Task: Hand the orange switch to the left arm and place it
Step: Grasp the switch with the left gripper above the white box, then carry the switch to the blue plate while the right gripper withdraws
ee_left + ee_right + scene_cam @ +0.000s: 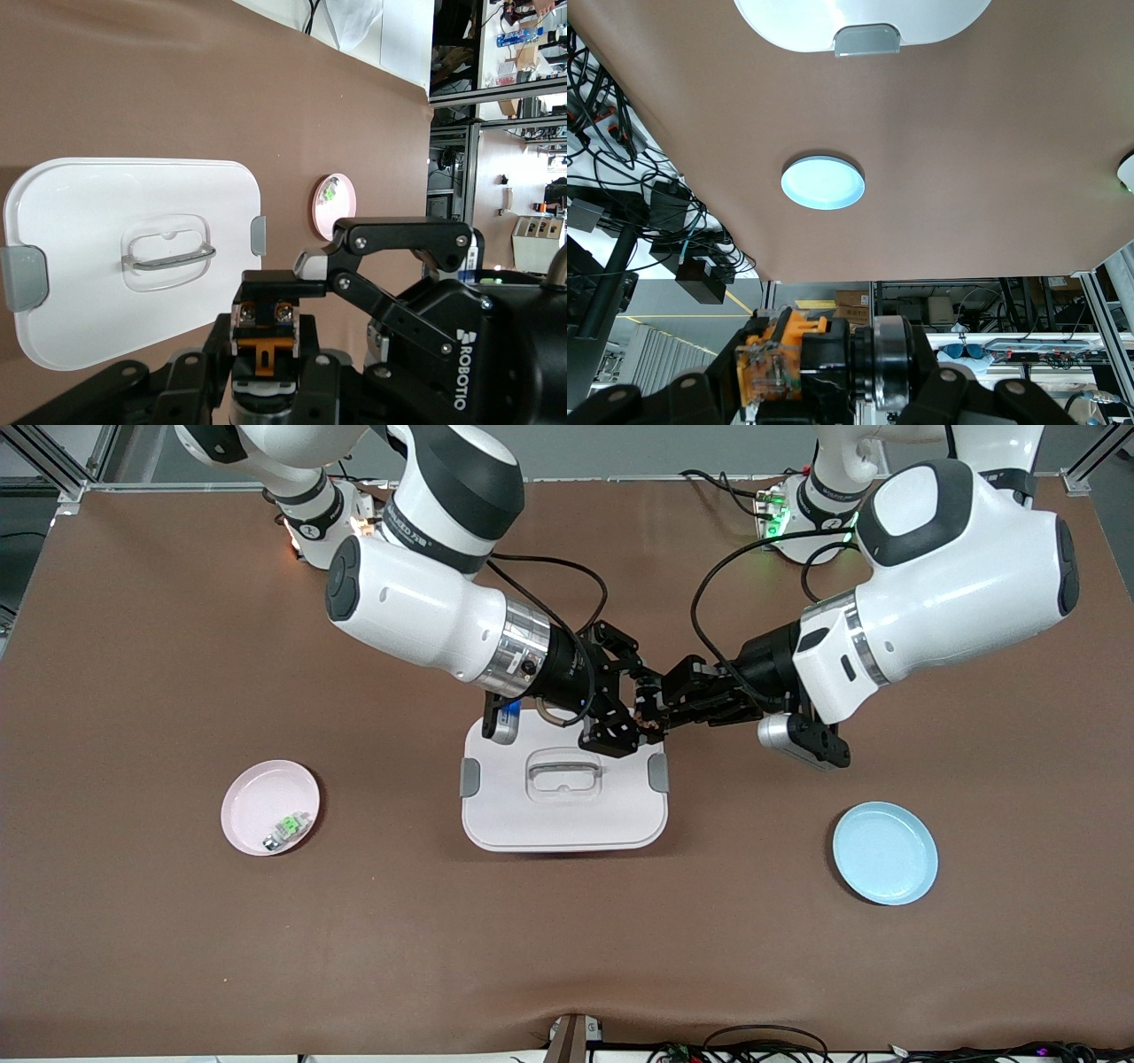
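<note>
Mid-air handover of the orange switch [651, 707] above the box [564, 790].
Left gripper [660, 710] and right gripper [640, 707] meet tip to tip over the box edge toward the arms' bases, the left clamped narrow on the switch, the right wide. Judged next: right gripper lets go, left arm carries it clear of the box toward the blue plate [885, 853] near the counter's left-arm end. The switch's long axis seems to run gripper to gripper; its facing is unclear.
</note>
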### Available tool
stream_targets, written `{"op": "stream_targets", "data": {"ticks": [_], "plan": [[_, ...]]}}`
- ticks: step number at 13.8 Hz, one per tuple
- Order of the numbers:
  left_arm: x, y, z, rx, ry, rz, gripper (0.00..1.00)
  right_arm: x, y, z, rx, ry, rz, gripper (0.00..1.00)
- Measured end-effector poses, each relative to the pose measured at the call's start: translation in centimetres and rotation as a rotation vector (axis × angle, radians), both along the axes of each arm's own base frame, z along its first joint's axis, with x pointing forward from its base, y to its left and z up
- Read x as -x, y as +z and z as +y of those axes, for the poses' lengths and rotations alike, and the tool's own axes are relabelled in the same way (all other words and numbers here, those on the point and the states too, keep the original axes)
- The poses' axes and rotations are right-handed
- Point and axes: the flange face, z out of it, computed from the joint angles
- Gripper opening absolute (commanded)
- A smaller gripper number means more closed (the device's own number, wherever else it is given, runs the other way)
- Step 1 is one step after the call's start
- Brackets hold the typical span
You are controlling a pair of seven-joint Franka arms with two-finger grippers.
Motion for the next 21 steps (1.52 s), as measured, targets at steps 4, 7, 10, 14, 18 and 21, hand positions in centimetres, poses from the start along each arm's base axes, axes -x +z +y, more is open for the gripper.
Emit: {"op": "stream_targets", "data": {"ticks": [4,7,10,14,18,21], "plan": [[0.0,0.0,0.1,-0.007,-0.003,-0.002,0.00,0.0,-0.1,0.1,-0.001,-0.001,-0.001,0.09],[0.0,0.0,0.1,-0.021,-0.005,-0.010,0.00,0.0,-0.4,0.4,-0.003,-0.006,-0.004,1.00],[-0.2,-0.9,0.7,-0.050,-0.010,0.005,0.00,-0.2,0.5,0.2,-0.018,-0.020,-0.026,1.00],[-0.4,-1.5,1.8,-0.116,-0.018,-0.004,0.00,-0.2,0.8,0.1,-0.021,-0.019,-0.033,1.00],[-0.6,-2.9,4.2,-0.260,-0.060,0.015,0.00,-0.3,0.3,-0.2,0.010,0.060,-0.081,1.00],[-0.7,-4.8,7.2,-0.412,-0.173,0.009,0.00,-0.7,-0.8,-1.9,0.072,0.226,-0.121,1.00]]}}
